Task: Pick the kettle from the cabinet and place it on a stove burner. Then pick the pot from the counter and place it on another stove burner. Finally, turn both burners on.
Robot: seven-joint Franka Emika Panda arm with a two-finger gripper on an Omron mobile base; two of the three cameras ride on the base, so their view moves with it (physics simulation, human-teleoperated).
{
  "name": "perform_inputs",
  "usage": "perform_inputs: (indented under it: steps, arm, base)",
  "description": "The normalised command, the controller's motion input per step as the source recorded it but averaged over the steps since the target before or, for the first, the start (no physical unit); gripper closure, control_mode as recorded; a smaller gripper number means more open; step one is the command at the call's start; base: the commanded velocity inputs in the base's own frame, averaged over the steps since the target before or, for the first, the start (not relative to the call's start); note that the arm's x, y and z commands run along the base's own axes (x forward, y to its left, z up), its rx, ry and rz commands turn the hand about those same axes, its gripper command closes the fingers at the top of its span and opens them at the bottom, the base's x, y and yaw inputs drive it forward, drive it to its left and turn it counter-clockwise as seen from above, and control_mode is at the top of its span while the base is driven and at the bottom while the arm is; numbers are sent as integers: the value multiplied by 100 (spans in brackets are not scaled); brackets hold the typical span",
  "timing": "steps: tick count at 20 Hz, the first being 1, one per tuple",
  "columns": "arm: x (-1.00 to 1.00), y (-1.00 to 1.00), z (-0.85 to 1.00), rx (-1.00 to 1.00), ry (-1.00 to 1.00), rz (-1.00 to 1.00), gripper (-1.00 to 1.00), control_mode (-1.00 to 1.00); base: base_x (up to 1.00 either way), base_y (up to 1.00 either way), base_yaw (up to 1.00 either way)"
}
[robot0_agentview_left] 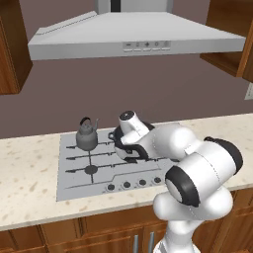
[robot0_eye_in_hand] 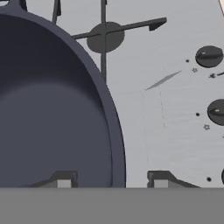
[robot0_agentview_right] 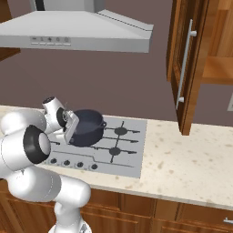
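The gripper (robot0_eye_in_hand: pixel 112 180) stands parted, one fingertip (robot0_eye_in_hand: pixel 64 179) inside the pot (robot0_eye_in_hand: pixel 52 109) and the other outside, the rim running between them without clear contact on either side; nothing is clamped. The pot sits on the silver cooktop (robot0_eye_in_hand: pixel 175 109), over a burner, with another burner (robot0_eye_in_hand: pixel 105 37) free just beside it and dark knobs (robot0_eye_in_hand: pixel 209 56) near. From the left base camera, the kettle (robot0_agentview_left: pixel 87 137) stands upright on a rear burner, left of the pot, on the speckled counter's (robot0_agentview_left: pixel 24 183) cooktop.

Two flanking base views of cooktop (robot0_agentview_left: pixel 99 165); close hand view.
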Motion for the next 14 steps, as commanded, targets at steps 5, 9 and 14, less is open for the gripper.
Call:
perform_inputs:
  steps: [5, 9, 14]
  arm:
    - [0, 0, 0, 0, -1, 2, -100, -100]
    - [-6, 0, 0, 0, -4, 0, -100, -100]
    - [-18, 0, 14, 0, -8, 0, -100, -100]
  base:
    - [0, 0, 0]
    - [0, 0, 0]
    - [0, 0, 0]
